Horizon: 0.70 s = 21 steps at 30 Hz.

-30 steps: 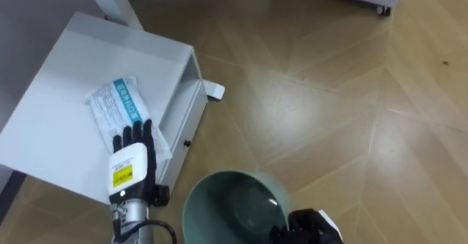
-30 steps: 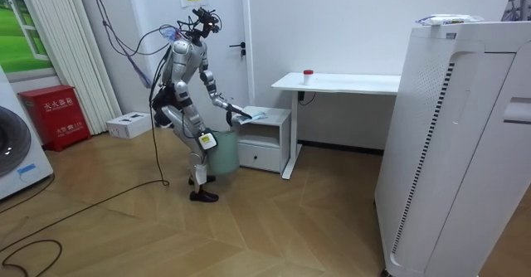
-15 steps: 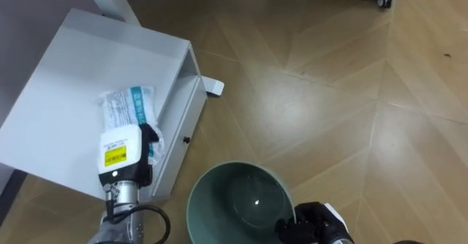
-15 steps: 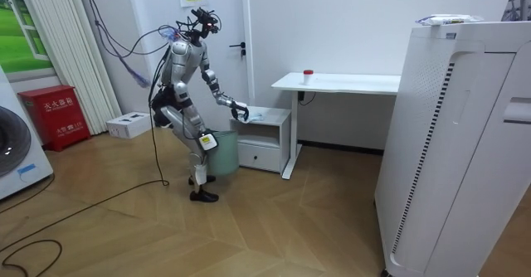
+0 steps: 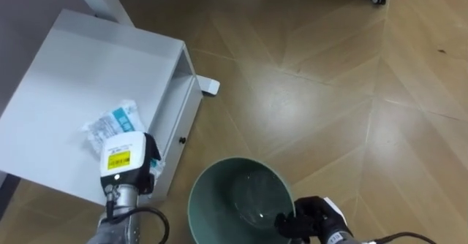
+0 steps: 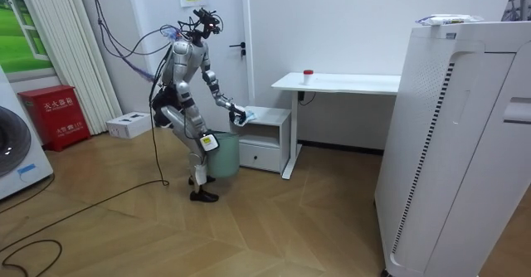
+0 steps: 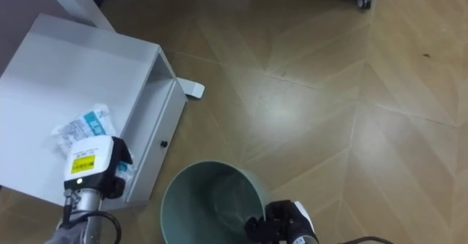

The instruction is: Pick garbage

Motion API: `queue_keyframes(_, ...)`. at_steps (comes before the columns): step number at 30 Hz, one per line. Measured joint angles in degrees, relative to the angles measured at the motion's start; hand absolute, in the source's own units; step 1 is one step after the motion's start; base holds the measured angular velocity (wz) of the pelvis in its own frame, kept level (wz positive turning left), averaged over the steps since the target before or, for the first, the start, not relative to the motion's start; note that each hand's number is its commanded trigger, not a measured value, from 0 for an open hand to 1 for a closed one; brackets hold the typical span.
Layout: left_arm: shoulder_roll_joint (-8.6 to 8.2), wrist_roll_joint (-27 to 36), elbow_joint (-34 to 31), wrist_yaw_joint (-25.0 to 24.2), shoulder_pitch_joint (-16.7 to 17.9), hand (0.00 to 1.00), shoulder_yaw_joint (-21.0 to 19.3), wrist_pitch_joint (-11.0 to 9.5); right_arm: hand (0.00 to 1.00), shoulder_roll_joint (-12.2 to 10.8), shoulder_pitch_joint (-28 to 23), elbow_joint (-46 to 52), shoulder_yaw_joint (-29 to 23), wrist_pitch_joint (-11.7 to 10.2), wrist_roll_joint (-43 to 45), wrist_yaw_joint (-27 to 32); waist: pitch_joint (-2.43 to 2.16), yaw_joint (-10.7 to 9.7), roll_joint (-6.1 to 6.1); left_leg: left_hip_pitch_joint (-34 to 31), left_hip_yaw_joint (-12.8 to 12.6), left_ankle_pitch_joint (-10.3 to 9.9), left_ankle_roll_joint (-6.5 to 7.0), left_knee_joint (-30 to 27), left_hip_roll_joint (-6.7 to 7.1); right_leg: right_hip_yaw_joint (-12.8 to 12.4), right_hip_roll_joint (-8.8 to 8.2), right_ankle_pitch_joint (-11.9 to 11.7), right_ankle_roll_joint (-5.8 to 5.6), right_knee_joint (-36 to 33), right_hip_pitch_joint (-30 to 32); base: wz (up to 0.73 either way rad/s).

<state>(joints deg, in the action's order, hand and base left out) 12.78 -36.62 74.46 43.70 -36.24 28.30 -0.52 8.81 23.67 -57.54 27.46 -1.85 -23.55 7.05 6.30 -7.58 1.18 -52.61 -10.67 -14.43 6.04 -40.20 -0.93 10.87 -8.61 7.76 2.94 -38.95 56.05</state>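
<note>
In the left eye view, our left hand (image 5: 126,162) sits over the packet's (image 5: 108,123) near end, fingers curled down onto it. The crumpled packet lies on the cabinet (image 5: 66,76) top, near its front edge. Our right hand (image 5: 311,218) is at the bin's (image 5: 219,182) rim, gripping it. In the room view, we stand leaning toward the cabinet, beside a desk (image 6: 332,82).

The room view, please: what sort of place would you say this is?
Probably a test room furnished like a home or office: a white desk, a washing machine on a wooden floor, and a red box.
</note>
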Motion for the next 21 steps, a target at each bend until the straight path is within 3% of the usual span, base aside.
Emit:
queue_keyframes(3, -0.46, 2.8, 0.1, 1.3, 0.6, 1.00, -0.3, -1.7, 1.00, -0.1, 0.2, 0.1, 0.0, -0.4, -0.6, 0.5, -0.01, 0.2, -0.01, 0.1, -0.1, 0.0, 0.00, 0.0, -0.39, 0.0, 0.40, -0.2, -0.03, 0.3, -0.3, -0.05)
queue_keyframes(5, -1.51, 6.9, -0.4, 2.1, 0.6, 1.00, -1.5, -3.2, 1.00, -0.2, 0.1, 0.2, 0.0, -1.5, -0.7, 0.9, -0.02, 0.3, 0.00, 0.1, -0.1, 0.0, 0.00, 0.0, -0.38, 0.2, 0.34, -0.2, -0.02, 0.2, -0.3, 0.00)
queue_keyframes(9, -1.81, 11.1, -2.5, 2.4, 1.1, 1.00, -3.1, -6.3, 1.00, -0.3, -0.5, 2.5, -0.1, -3.3, -0.1, 3.0, -0.07, 0.4, 0.01, 0.1, -0.1, 0.0, -0.01, 0.0, -0.38, 0.1, 0.40, -0.2, -0.01, 0.2, -0.3, 0.00)
queue_keyframes(11, -1.76, 12.4, -6.3, 2.5, 2.4, 1.00, -3.3, -7.8, 1.00, -0.1, -1.5, 4.3, -0.1, -3.8, 2.5, 4.0, -0.14, 0.4, 0.04, 0.2, -0.1, 0.0, -0.01, -0.1, -0.36, 0.2, 0.34, -0.2, -0.01, 0.1, -0.4, 0.00)
queue_keyframes(14, -2.53, 14.0, -11.9, 3.1, 6.2, 1.00, -3.2, -11.6, 1.00, 0.6, -4.6, 8.9, -0.3, -5.1, 6.3, 4.8, -0.38, 0.4, -0.02, 1.5, -0.2, 0.0, 0.00, 0.2, -0.33, 0.1, 0.36, -0.1, -0.11, 0.4, -1.7, 0.00)
queue_keyframes(15, -3.39, 14.7, -13.9, 3.2, 8.3, 1.00, -3.2, -12.4, 1.00, 0.6, -6.3, 10.1, -0.8, -5.7, 7.9, 4.9, -0.68, 0.5, -0.03, 2.3, -0.2, 0.0, 0.00, 0.6, -0.33, 0.1, 0.42, -0.1, -0.12, 0.7, -2.5, -0.03)
queue_keyframes(17, -5.29, 15.4, -16.6, 3.2, 12.7, 1.00, -1.7, -13.3, 1.00, 0.5, -9.5, 11.7, -1.2, -6.8, 8.5, 5.4, -1.96, 1.4, -0.09, 4.4, -0.4, 0.1, -0.08, 1.8, -0.24, 0.1, 0.49, -0.1, -0.17, 1.5, -4.3, -0.03)
queue_keyframes(18, -5.72, 15.8, -17.4, 3.1, 13.8, 1.00, -1.1, -13.5, 1.00, 0.5, -10.3, 12.0, -1.3, -6.9, 8.3, 5.6, -2.37, 1.7, -0.05, 4.9, -0.4, 0.1, -0.11, 2.2, -0.21, 0.1, 0.50, -0.1, -0.18, 1.7, -4.7, 0.00)
queue_keyframes(20, -6.85, 15.7, -21.2, 3.1, 17.9, 1.00, -0.4, -13.8, 1.00, 0.4, -13.3, 14.7, -1.8, -7.0, 8.3, 6.7, -3.78, 2.4, -0.08, 7.0, -1.0, 0.4, -0.41, 4.0, -0.21, 0.0, 0.56, -0.2, -0.20, 3.2, -6.4, 0.00)
queue_keyframes(21, -6.98, 15.8, -22.0, 3.1, 18.6, 1.00, -0.3, -13.8, 1.00, 0.4, -13.6, 15.2, -1.9, -7.1, 8.3, 6.8, -3.81, 2.6, -0.12, 7.6, -1.2, 0.5, -0.46, 4.4, -0.22, 0.0, 0.54, -0.2, -0.16, 3.4, -6.9, 0.00)
